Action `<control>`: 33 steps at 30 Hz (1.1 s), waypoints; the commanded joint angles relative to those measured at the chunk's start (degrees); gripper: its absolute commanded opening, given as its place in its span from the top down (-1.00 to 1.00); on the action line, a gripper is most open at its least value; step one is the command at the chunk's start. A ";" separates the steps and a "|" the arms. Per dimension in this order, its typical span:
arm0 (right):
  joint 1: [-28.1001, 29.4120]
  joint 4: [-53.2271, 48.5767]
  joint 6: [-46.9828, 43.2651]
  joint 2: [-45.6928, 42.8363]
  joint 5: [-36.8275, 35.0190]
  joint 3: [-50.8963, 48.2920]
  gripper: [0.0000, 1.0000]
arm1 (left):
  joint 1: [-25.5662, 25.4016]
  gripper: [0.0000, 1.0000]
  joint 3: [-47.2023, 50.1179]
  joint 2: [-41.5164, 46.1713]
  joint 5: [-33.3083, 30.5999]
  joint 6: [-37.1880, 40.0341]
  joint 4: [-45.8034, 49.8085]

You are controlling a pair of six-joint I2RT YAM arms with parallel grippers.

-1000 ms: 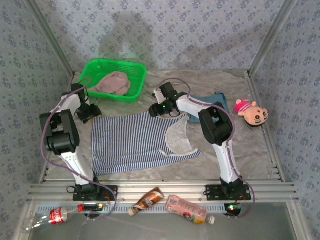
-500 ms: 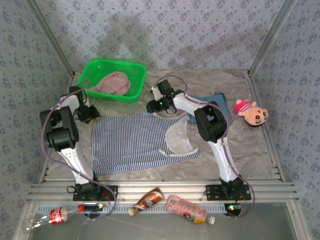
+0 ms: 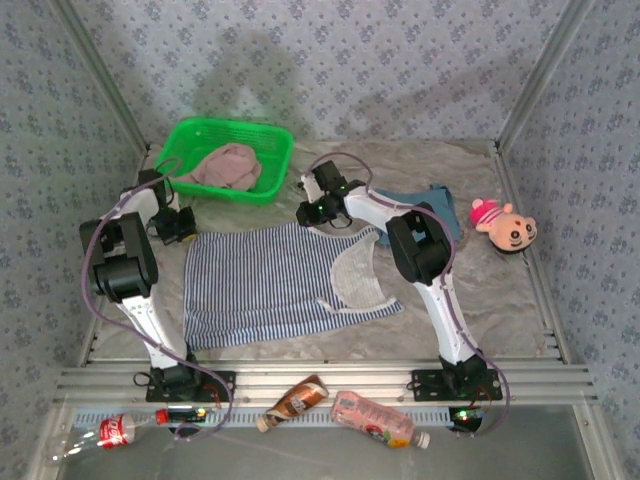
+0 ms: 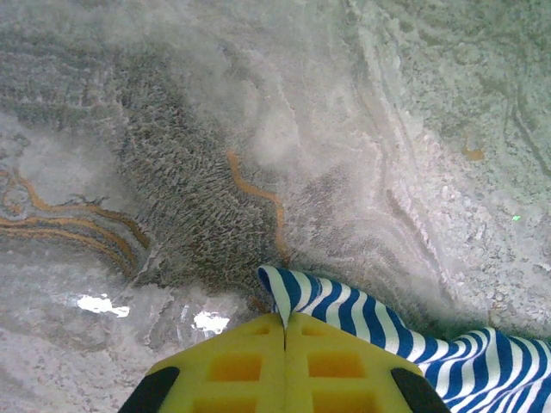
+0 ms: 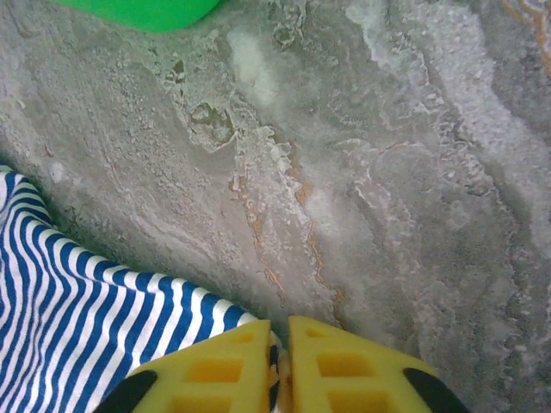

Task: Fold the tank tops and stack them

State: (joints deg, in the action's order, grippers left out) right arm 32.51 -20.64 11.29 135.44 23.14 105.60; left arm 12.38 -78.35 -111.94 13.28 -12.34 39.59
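The navy-and-white striped tank top (image 3: 270,280) lies spread flat in the middle of the table. My left gripper (image 3: 178,225) is shut on its far left corner; in the left wrist view the striped fabric (image 4: 362,314) folds up between the yellow pads (image 4: 232,366). My right gripper (image 3: 308,212) is closing on the far right corner, where the striped edge (image 5: 103,310) runs into the narrow gap between the pads (image 5: 215,366). The teal-blue top (image 3: 442,205) lies behind the right arm, partly hidden. The dusty pink top (image 3: 228,165) sits bunched in the green basket (image 3: 262,190).
A pink plush toy (image 3: 503,225) lies at the right side. The green basket's edge (image 5: 146,10) is just beyond the right gripper. Below the table's front rail lie three bottles (image 3: 295,400) (image 3: 372,420) (image 3: 110,432). Patterned walls close in on three sides.
The right gripper has shifted a little left along the top's far edge. The left gripper has edged slightly toward the back. Both have been closing on the striped top.
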 commanded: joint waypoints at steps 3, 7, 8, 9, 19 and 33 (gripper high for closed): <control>-0.06 1.59 -1.63 -1.45 1.36 1.60 0.84 | 0.12 1.00 -1.58 2.65 -0.56 1.43 3.03; -0.24 6.60 -4.14 -4.82 2.47 -2.31 0.85 | 0.18 1.00 -0.33 6.27 -2.67 2.05 3.82; -0.25 8.23 -4.60 -5.71 2.69 -3.77 0.85 | 0.16 1.00 0.12 7.01 -2.76 2.14 4.15; -0.31 10.55 -5.20 -6.65 2.89 -5.71 0.85 | 0.10 1.00 0.64 7.91 -2.74 2.14 4.25; 0.04 22.16 -10.43 -14.37 4.72 -19.46 0.85 | 0.15 1.00 6.43 15.73 -5.31 1.97 7.98; 2.00 23.67 -18.62 -23.69 6.83 -33.87 0.85 | 0.11 1.00 15.08 22.01 -8.44 2.32 11.97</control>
State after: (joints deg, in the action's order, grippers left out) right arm 33.74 3.07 -4.10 114.56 28.58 73.63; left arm 12.38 -64.90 -91.59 6.35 -10.94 48.62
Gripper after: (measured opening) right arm 0.077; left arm 0.046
